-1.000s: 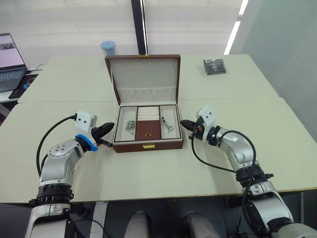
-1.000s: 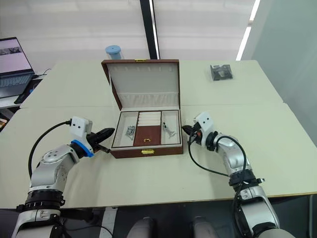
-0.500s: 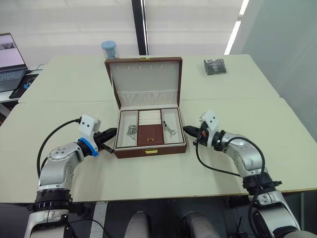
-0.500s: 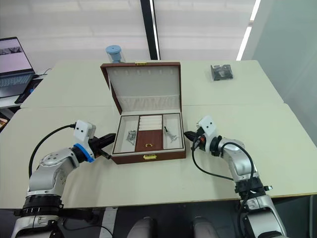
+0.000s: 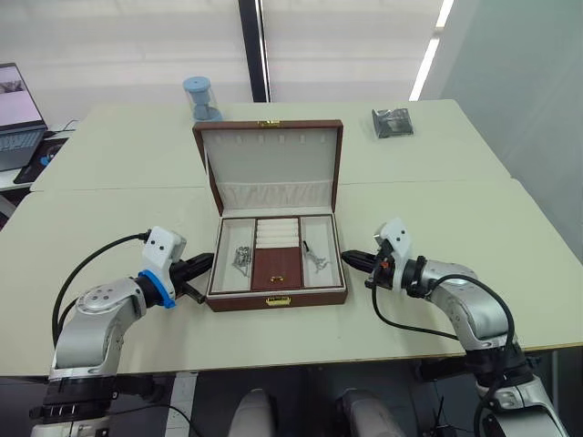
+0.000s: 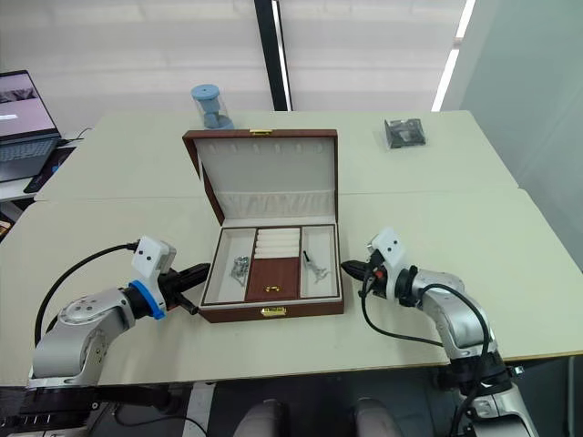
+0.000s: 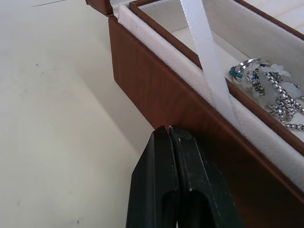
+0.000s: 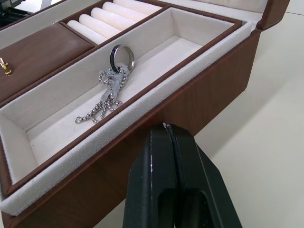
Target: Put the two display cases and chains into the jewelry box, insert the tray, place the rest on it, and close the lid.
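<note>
- Both sets of fingers, left (image 5: 202, 266) and right (image 5: 352, 261), are pressing closed and empty against the box's (image 5: 276, 299) side walls.
- Bare tabletop (image 5: 437, 218) is lying open around it.
- Lid (image 5: 270, 162) is standing up; tray (image 5: 276, 265) is sitting inside, chains (image 8: 108, 97) in its side compartments.

One box (image 5: 276, 298), brown, with one lid (image 5: 270, 155) standing open. One tray (image 5: 276, 256) sits inside it, with three divisions: two cream side compartments and one centre strip. The centre strip has one brown panel with one small gold ring (image 5: 278, 271), and a short row of cream rolls, too small to count surely. Two clusters of chains: one (image 5: 240, 259) in the compartment nearest the left gripper (image 5: 205, 264), one (image 5: 314, 261) in the compartment nearest the right gripper (image 5: 352, 259). One gold clasp (image 5: 277, 300) on the box front. Two grippers, one at each side wall. One blue hourglass-shaped thing (image 5: 199, 96), one dark packet (image 5: 393, 122), one laptop (image 5: 18, 114).
</note>
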